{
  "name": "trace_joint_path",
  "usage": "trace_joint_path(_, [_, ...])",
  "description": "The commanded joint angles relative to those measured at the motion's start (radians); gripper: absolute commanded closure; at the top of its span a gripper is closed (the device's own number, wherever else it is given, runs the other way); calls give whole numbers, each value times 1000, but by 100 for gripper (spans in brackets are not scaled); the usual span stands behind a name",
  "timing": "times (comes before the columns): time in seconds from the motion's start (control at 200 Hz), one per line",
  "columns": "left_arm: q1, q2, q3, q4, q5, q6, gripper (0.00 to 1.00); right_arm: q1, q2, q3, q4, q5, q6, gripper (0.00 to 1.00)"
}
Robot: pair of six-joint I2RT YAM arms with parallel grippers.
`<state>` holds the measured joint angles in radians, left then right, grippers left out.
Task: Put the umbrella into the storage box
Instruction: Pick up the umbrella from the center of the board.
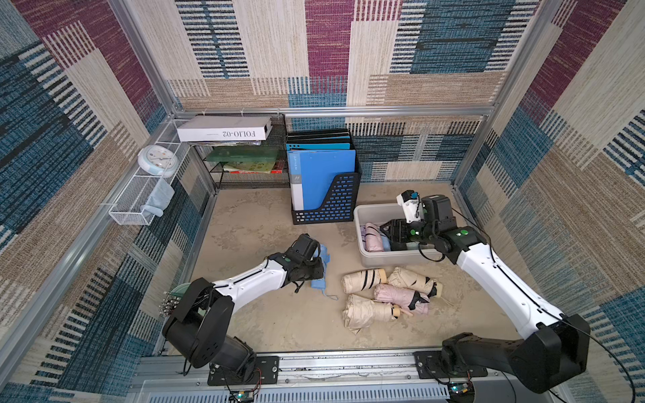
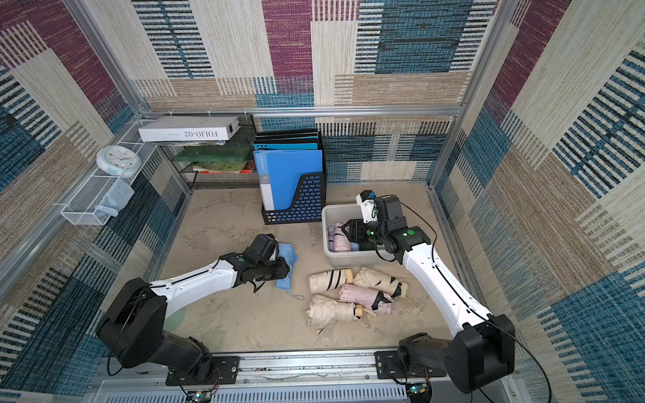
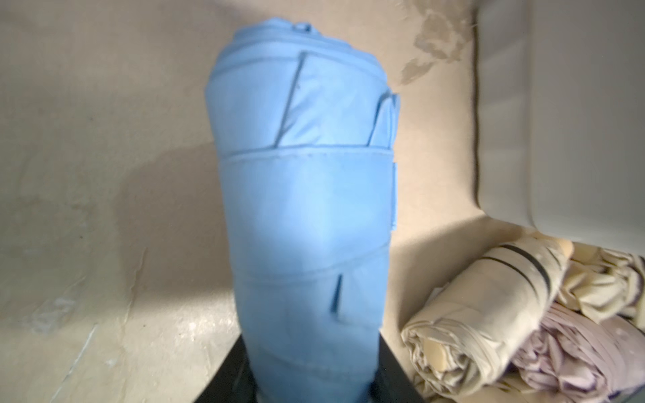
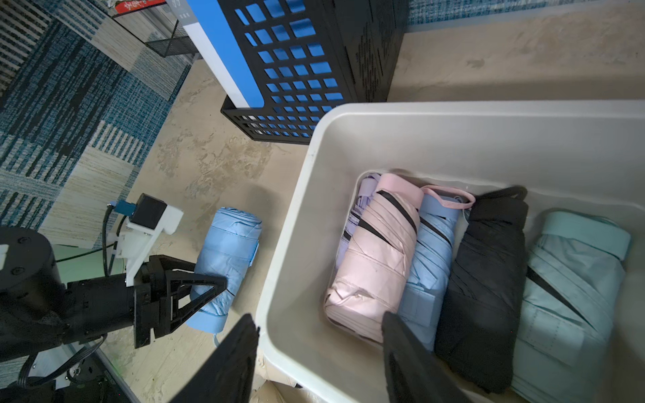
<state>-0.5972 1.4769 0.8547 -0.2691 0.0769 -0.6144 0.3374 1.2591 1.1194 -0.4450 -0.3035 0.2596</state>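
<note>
A folded light blue umbrella [image 1: 323, 260] [image 2: 289, 256] [image 3: 307, 195] [image 4: 227, 251] hangs just above the table, left of the storage box. My left gripper [image 1: 316, 272] [image 2: 281, 270] [image 3: 312, 370] [image 4: 213, 279] is shut on its near end, a black finger pressing each side. The storage box [image 1: 391, 260] [image 2: 349, 258] [image 3: 558, 104] [image 4: 453, 115] is a light grey tub holding several folded umbrellas: pink [image 4: 377, 251], blue, black and mint. Above its left part hangs my right gripper [image 1: 385, 231] [image 2: 345, 230] [image 4: 321, 335], open and holding nothing, both fingers over the inside.
Several beige and pink folded umbrellas [image 1: 387, 296] [image 3: 506, 314] are piled in front of the tub. A black perforated file holder [image 1: 324, 195] [image 4: 314, 69] with blue folders stands behind. A mesh shelf with books, a white wire basket [image 1: 139, 199] and a clock [image 1: 157, 160] line the back left.
</note>
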Motion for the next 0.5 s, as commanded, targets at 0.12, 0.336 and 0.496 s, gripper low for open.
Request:
trace_joint_path(0.12, [1,-124,43,33,127,345,100,8,-38,38,-7,-141,-128,38])
trace_joint_path(0.336, [0,-209,115,-73,203,686,100,52,-61,94,-64,-203,-226,33])
trace_joint_path(0.496, [-4,-243,176,-156,276,936,100,81,-43,177,-151,-228,-264,31])
